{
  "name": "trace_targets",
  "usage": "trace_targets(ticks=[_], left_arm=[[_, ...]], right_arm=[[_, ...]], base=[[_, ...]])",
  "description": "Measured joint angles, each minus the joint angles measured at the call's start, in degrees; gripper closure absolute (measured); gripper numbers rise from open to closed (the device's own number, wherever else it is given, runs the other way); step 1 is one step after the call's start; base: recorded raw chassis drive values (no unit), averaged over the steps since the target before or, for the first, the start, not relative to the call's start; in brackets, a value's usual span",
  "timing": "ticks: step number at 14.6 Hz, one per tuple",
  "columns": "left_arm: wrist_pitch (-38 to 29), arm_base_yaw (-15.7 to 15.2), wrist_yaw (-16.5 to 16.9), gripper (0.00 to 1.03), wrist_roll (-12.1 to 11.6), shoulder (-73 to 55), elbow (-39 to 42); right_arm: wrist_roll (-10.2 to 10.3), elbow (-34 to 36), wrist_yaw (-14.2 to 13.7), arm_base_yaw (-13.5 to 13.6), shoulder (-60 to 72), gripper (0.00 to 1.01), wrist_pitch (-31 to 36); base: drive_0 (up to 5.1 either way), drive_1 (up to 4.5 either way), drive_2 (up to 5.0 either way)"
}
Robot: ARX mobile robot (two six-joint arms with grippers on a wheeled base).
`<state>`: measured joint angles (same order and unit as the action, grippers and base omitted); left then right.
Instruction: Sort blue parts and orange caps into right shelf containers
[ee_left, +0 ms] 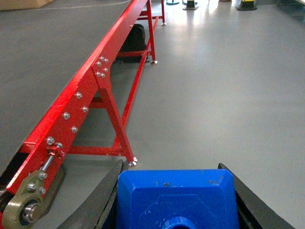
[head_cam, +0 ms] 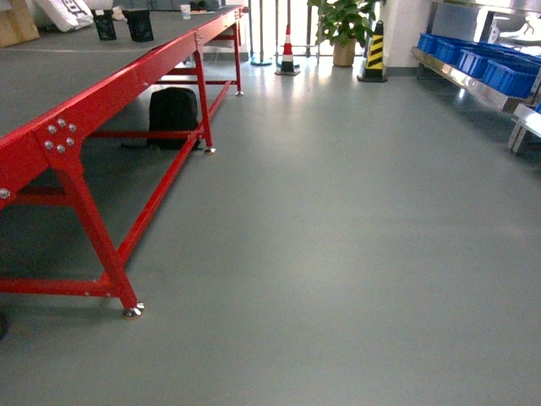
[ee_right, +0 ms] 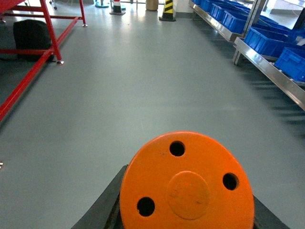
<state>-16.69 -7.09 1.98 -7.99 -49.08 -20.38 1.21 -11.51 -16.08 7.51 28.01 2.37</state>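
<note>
**Both arms loaded, shelf off to my right**

On my left wrist camera, the left gripper (ee_left: 177, 200) is clamped on the blue part (ee_left: 177, 199): its dark fingers (ee_left: 102, 200) press against both sides of the block, whose top face fills the bottom of the picture. Past it I see the red-framed table (ee_left: 90, 86) running away on the left.

On my right wrist camera, the right gripper (ee_right: 187, 191) is closed on the orange cap (ee_right: 187, 183), a round disc with three holes and a raised centre, sitting between the black fingers (ee_right: 102, 207).

From the head camera I see neither gripper. The shelf (head_cam: 469, 80) stands at the far right, with the blue crates (head_cam: 486, 61) resting in a row on it. A black backpack (head_cam: 172, 114) sits on the grey floor (head_cam: 338, 237) under the table, and a striped cone (head_cam: 374, 52) and a potted plant (head_cam: 343, 30) stand at the far end.
</note>
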Motion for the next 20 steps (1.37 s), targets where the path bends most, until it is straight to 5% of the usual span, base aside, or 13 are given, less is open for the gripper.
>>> trace_targets(ticks=[5, 20], left_arm=[[-0.2, 0.3, 0.6, 0.58, 0.0, 0.1, 0.0], [-0.1, 0.0, 0.1, 0.58, 0.0, 0.1, 0.0]], right_arm=[[0.0, 0.0, -0.3, 0.0, 0.0, 0.58, 0.1], [0.0, 0.0, -0.1, 0.0, 0.0, 0.58, 0.1]], base=[[1.4, -0.82, -0.8], [-0.1, 4.16, -4.5]])
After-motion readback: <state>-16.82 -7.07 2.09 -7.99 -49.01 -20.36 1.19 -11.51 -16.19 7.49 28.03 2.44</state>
